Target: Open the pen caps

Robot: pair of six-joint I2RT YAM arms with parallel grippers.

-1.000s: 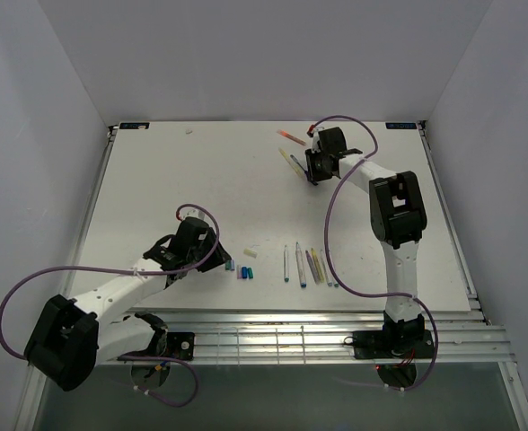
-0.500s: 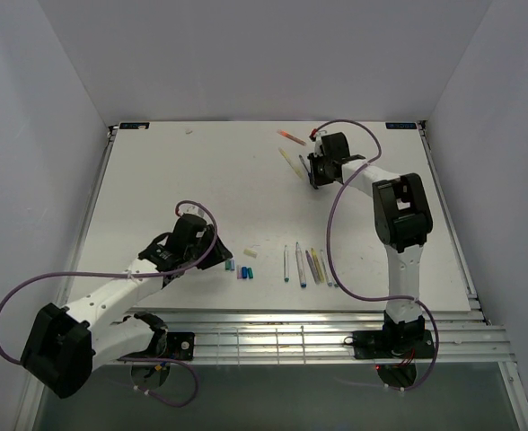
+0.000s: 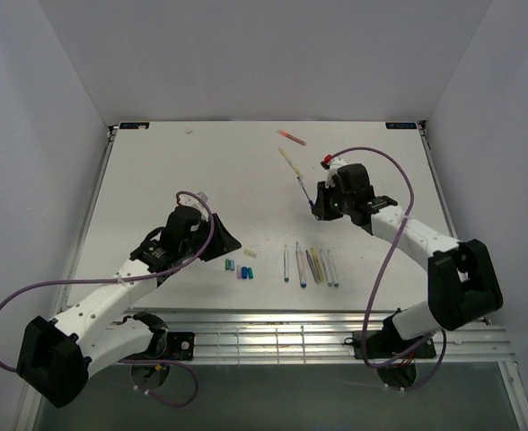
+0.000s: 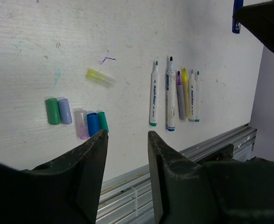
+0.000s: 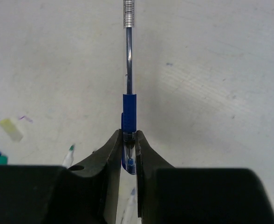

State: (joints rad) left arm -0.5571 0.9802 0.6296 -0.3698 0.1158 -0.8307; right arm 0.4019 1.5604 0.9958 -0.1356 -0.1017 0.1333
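My right gripper (image 5: 129, 134) is shut on the blue-capped end of a clear-barrelled pen (image 5: 128, 60), which points straight away from the jaws. From above, that pen (image 3: 305, 192) hangs over the table's middle right, held by the right gripper (image 3: 315, 206). Several loose pen caps lie near the front: green (image 4: 53, 111), lavender (image 4: 65, 111), pink (image 4: 81, 124), blue (image 4: 93, 124), teal (image 4: 102, 121) and pale yellow (image 4: 100, 77). A row of uncapped pens (image 4: 170, 95) lies to their right. My left gripper (image 4: 126, 136) is open and empty just short of the caps.
An orange-pink pen (image 3: 292, 136) and a pale yellow pen (image 3: 288, 162) lie at the back of the table. A metal rail (image 3: 291, 334) runs along the near edge. White walls close in the table (image 3: 156, 171) on three sides.
The right arm has carried the blue pen from the back of the table toward the middle. The left gripper has risen and opened wider.
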